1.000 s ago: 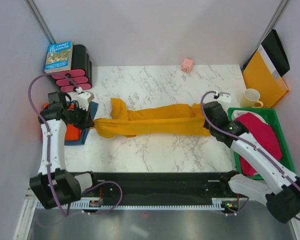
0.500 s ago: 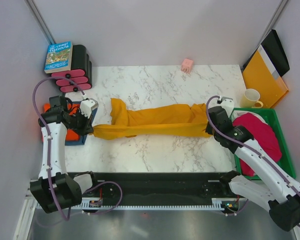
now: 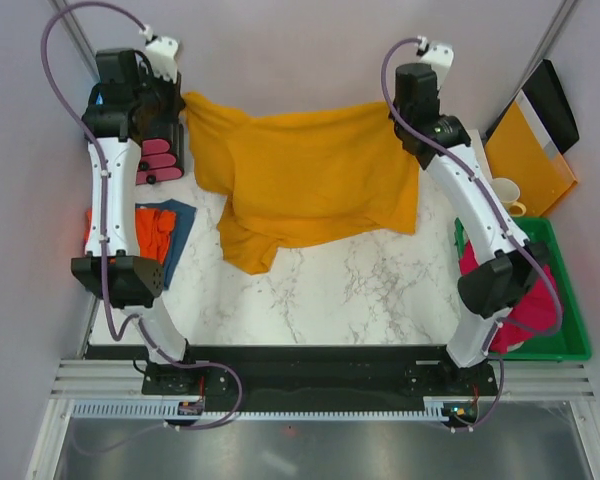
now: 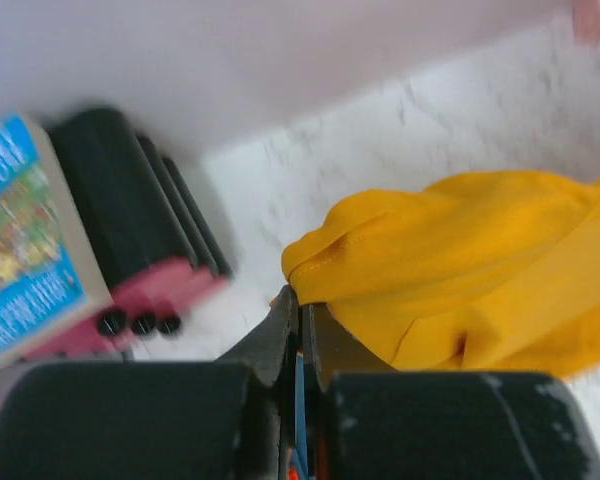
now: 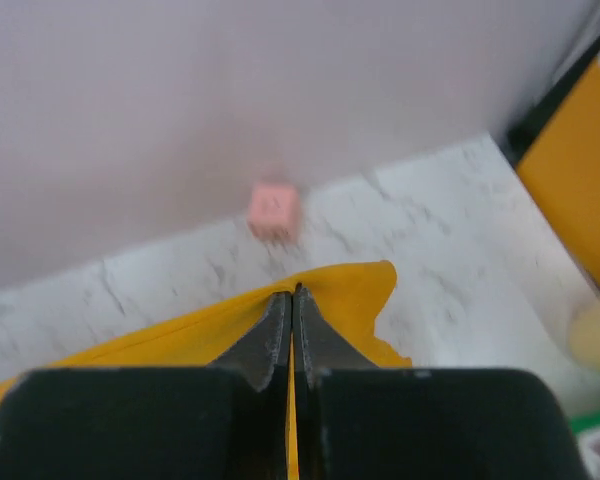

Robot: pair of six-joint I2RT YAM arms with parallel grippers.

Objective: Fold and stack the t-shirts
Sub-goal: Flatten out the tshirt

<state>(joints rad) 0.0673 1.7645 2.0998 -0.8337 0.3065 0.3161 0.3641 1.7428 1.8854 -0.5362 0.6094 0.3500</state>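
Observation:
The mustard-yellow t-shirt (image 3: 310, 170) hangs spread wide above the back of the marble table, held up by both arms. My left gripper (image 3: 183, 98) is shut on its left top corner (image 4: 325, 262), high at the back left. My right gripper (image 3: 395, 108) is shut on the right top corner (image 5: 350, 285), high at the back right. The shirt's lower hem (image 3: 250, 250) droops onto the table. A red-orange t-shirt (image 3: 145, 232) lies on a dusty blue one (image 3: 180, 225) at the left edge. A magenta-pink t-shirt (image 3: 525, 300) fills the green bin.
A blue book (image 4: 15, 250) rests on black-and-pink rolls (image 3: 160, 160) at the back left. A small pink cube (image 5: 273, 208) sits by the back wall. A yellow-orange folder (image 3: 525, 150) and a cream mug (image 3: 508, 195) stand at the right, by the green bin (image 3: 570, 345).
Both arms have swung from low over the table up to the back, lifting the yellow shirt from a stretched strip into a wide hanging sheet.

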